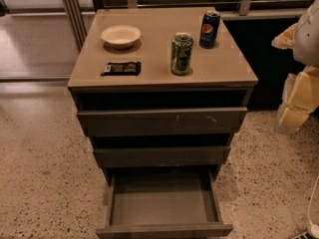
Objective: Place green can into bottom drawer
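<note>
The green can (181, 54) stands upright on the cabinet top (149, 49), right of centre, with a mottled green label and a silver top. The bottom drawer (163, 205) is pulled out towards me, and nothing shows inside it. The two drawers above it are pushed in further. My gripper (295, 101) shows as pale yellow and white parts at the right edge. It is off the cabinet's right side, apart from the can and above the level of the cabinet top.
A blue Pepsi can (210, 30) stands behind and to the right of the green can. A cream bowl (120, 36) sits at the back left of the top. A black packet (121, 68) lies near its front left edge. Speckled floor surrounds the cabinet.
</note>
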